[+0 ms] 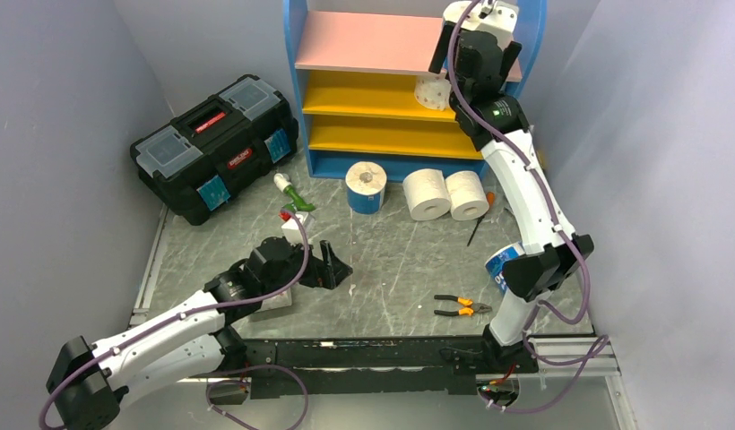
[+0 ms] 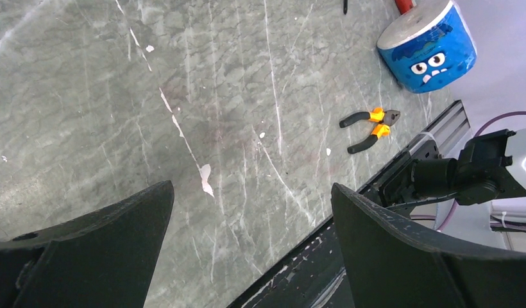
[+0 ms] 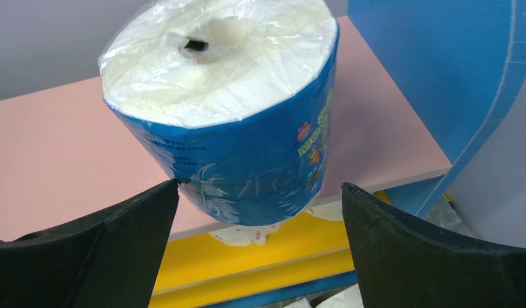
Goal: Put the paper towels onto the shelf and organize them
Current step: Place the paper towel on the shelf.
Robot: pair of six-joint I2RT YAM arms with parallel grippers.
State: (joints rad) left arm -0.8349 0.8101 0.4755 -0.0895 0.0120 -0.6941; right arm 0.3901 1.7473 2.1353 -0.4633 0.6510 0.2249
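Observation:
The shelf (image 1: 296, 90) stands at the back, with a pink top board (image 3: 49, 160) and yellow lower boards. A blue-wrapped paper towel roll (image 3: 235, 122) stands at the front edge of the pink board. My right gripper (image 3: 260, 212) is open with a finger on each side of the roll, and its jaws stand wider than the roll. A pink-dotted roll (image 1: 433, 92) lies on the upper yellow board. One blue-wrapped roll (image 1: 366, 186) stands and two white rolls (image 1: 426, 193) (image 1: 467, 194) lie on the table before the shelf. Another blue roll (image 2: 430, 48) sits by the right arm. My left gripper (image 1: 332, 269) is open and empty, low over the table.
A black toolbox (image 1: 216, 148) sits at the back left. Orange-handled pliers (image 1: 462, 306) lie near the right arm's base. A green bottle (image 1: 292, 195), a small white box (image 1: 295, 228) and a screwdriver (image 1: 480, 224) lie on the table. Grey walls close both sides.

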